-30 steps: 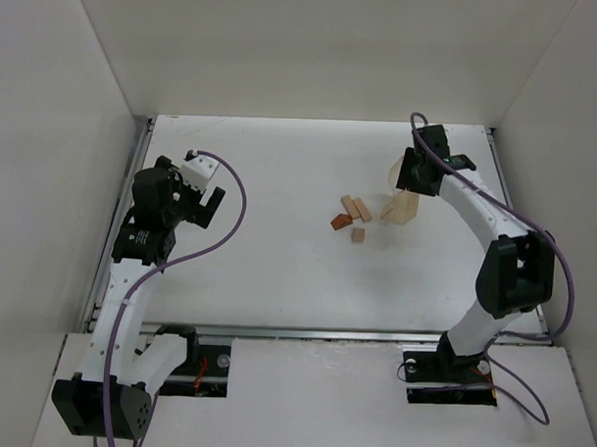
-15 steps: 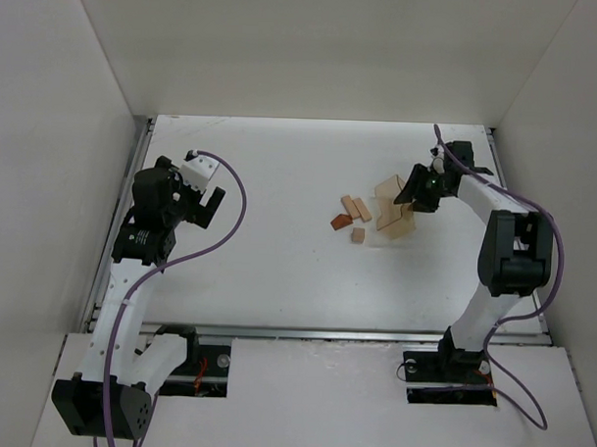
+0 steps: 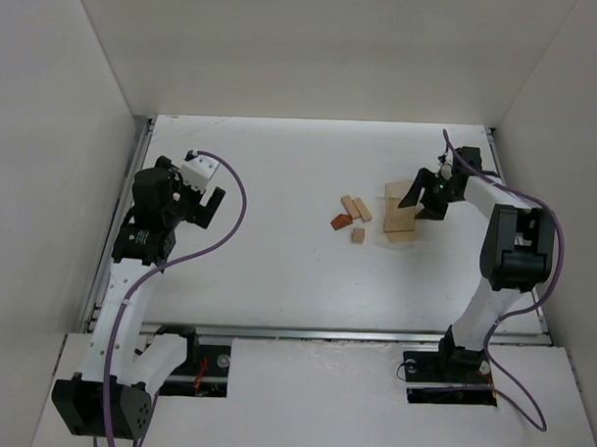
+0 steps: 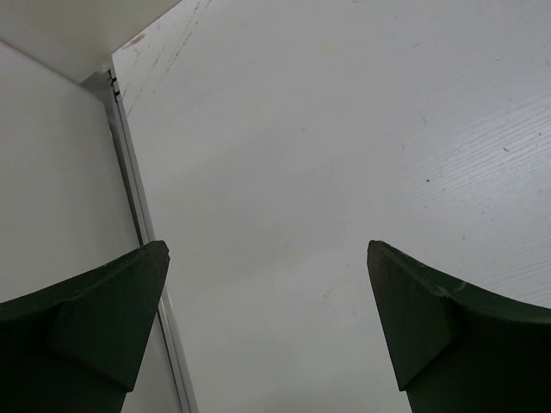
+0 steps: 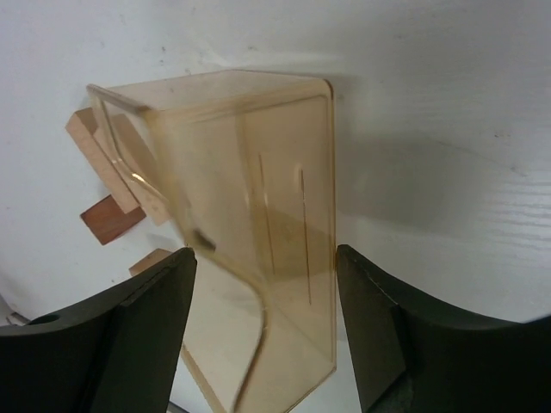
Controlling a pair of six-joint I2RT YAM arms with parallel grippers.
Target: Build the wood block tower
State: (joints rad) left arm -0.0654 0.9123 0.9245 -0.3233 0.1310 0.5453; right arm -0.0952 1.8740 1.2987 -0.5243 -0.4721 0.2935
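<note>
From where I stand, the right end effector (image 5: pixel 265 258) has its jaws spread either side of a clear amber box (image 5: pixel 258 172) lying on the table (image 3: pixel 281 164). A sliver of gap shows beside one finger, so I'd say it is open around the box rather than clamping it, most likely there to deal with the box before the building starts. The wood blocks (image 3: pixel 354 218) lie loose just beyond the box, on its far side from that end effector: pale tan sticks (image 5: pixel 103 159) side by side, a reddish-brown piece (image 5: pixel 110 219) and a small tan block (image 5: pixel 151 258) near them, nothing stacked yet. The box sits squarely between that end effector and the blocks, so it looks like the thing in the way. The left end effector (image 4: pixel 267 249) hangs wide open and empty over bare table, well apart from everything.
</note>
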